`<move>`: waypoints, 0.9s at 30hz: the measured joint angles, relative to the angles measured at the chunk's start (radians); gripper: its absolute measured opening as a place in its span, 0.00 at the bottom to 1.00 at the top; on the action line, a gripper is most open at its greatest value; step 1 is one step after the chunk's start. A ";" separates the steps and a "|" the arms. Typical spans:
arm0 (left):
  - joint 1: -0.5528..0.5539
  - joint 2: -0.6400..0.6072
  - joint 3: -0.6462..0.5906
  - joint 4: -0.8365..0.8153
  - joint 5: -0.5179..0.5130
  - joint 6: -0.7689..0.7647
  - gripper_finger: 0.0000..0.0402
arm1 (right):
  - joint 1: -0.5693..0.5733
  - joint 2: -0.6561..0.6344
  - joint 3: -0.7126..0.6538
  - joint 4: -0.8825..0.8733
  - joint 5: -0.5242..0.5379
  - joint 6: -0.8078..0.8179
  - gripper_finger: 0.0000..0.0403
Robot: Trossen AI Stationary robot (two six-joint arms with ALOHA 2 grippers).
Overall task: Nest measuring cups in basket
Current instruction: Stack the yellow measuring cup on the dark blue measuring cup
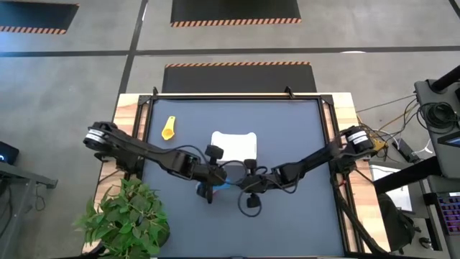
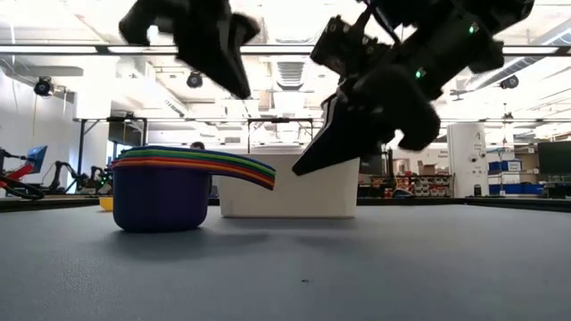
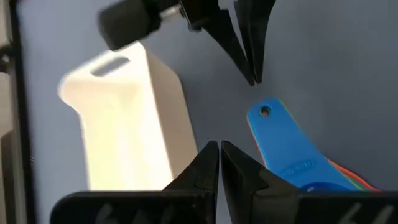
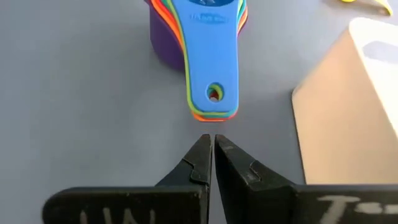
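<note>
1. Plant: off the mat at its 7 o'clock corner, clear of the work.
2. Yellow cup: alone at the mat's 10 o'clock, well apart from the other cups and not yet nested.
3. Left gripper: jaws together, holding nothing, hovering over the stack at about 6 o'clock of the basket.
4. Stack: several cups nested, blue handle on top, purple bowl outermost, standing on the mat beside the basket, not inside it. I judge the nesting mostly done; what's left is the yellow cup and getting the stack into the basket.
5. Basket: near mat centre, apparently nothing in it.
6. Right gripper: jaws together, nothing held, tips just off the handle end. Both grippers crowd the stack and could get in each other's way.
</note>
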 joint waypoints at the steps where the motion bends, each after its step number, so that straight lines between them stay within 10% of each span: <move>1: 0.000 -0.003 0.027 -0.028 0.000 0.008 0.00 | 0.003 -0.011 0.000 -0.013 0.000 0.005 0.02; 16: 0.056 -0.026 0.394 -0.349 -0.032 0.046 0.00 | 0.091 -0.197 0.000 -0.120 0.000 -0.009 0.02; 27: 0.356 -0.025 0.425 -0.666 -0.053 -0.292 0.00 | 0.112 -0.370 0.000 -0.204 0.000 -0.076 0.02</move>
